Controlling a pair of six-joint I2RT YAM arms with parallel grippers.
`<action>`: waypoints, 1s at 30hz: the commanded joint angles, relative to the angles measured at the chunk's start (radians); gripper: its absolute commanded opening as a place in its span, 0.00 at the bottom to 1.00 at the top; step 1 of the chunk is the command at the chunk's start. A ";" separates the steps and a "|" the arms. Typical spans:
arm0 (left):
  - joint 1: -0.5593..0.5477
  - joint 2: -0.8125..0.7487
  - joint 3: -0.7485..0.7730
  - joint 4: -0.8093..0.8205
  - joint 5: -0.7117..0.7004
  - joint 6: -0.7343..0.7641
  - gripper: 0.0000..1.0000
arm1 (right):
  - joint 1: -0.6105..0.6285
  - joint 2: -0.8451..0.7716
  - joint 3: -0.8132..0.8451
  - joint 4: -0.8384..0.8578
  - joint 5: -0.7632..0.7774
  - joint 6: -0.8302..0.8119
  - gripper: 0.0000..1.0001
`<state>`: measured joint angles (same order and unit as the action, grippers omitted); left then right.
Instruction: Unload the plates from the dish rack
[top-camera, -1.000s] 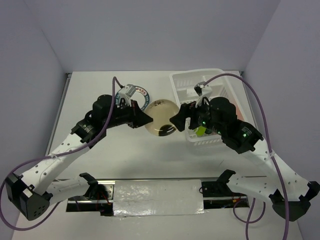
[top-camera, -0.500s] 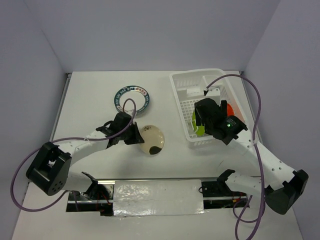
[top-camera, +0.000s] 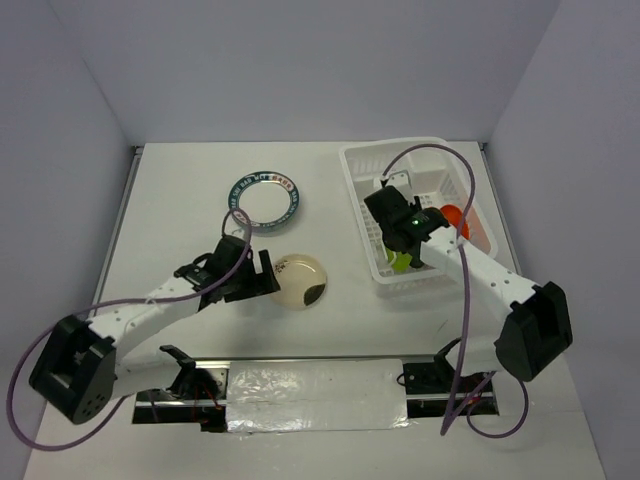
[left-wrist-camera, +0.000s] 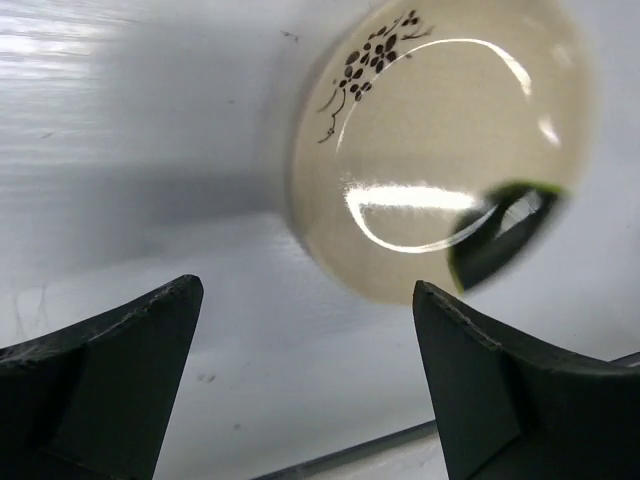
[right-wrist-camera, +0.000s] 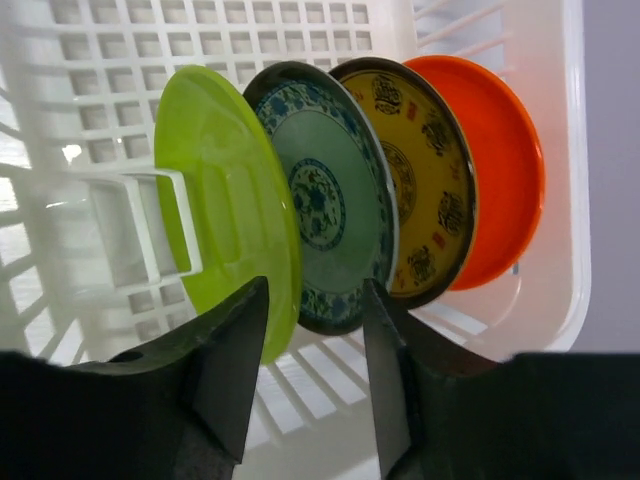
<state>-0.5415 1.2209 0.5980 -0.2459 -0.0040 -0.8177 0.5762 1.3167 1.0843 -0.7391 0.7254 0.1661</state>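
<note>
A cream plate with a dark line drawing (top-camera: 301, 280) (left-wrist-camera: 440, 150) lies flat on the table. My left gripper (top-camera: 262, 276) (left-wrist-camera: 305, 288) stands wide open just left of it, holding nothing. A teal-rimmed plate (top-camera: 264, 199) lies farther back. In the white dish rack (top-camera: 352, 190) (right-wrist-camera: 240, 40) stand a lime green plate (top-camera: 400, 263) (right-wrist-camera: 225, 200), a green-blue patterned plate (right-wrist-camera: 330, 190), a yellow patterned plate (right-wrist-camera: 420, 180) and an orange-red plate (top-camera: 455, 216) (right-wrist-camera: 500, 170), all on edge. My right gripper (top-camera: 407, 252) (right-wrist-camera: 316, 284) is inside the rack, jaws partly open at the lower rims of the lime and green-blue plates.
A small side compartment (right-wrist-camera: 135, 230) of the rack sits left of the lime plate. A taped strip (top-camera: 315, 394) runs along the table's near edge between the arm bases. Grey walls close in on the left, back and right.
My left gripper lowered the cream plate onto the table, let go and opened wide. My right arm moved deeper into the rack and its jaws narrowed.
</note>
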 joint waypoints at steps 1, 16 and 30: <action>-0.002 -0.144 0.049 -0.160 -0.112 0.017 1.00 | -0.018 0.071 0.058 0.063 0.043 -0.033 0.47; -0.005 -0.416 0.237 -0.412 -0.177 0.161 1.00 | -0.018 0.167 0.098 0.020 0.092 -0.011 0.00; -0.006 -0.419 0.272 -0.434 -0.183 0.166 1.00 | -0.009 0.113 0.203 -0.048 0.258 -0.089 0.00</action>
<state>-0.5446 0.8169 0.8234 -0.6788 -0.1783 -0.6785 0.5632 1.4830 1.2106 -0.7673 0.8440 0.1047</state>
